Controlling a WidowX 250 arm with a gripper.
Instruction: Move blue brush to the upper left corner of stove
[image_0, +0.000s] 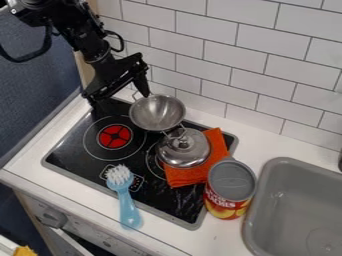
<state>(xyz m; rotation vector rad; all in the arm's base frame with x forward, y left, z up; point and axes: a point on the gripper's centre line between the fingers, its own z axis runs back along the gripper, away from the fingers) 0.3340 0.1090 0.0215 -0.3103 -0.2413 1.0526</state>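
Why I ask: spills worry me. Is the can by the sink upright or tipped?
Upright: the can stands on the counter, its grey top facing up and its label below.

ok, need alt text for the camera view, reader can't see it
A blue brush lies across the near edge of a black cooktop, handle end on the white counter; the robot's open black pincer hangs over the cooktop's far left corner. Farther back: a metal bowl and knobbed metal lid, the lid partly over an orange cloth. Right: upright can, gray sink.
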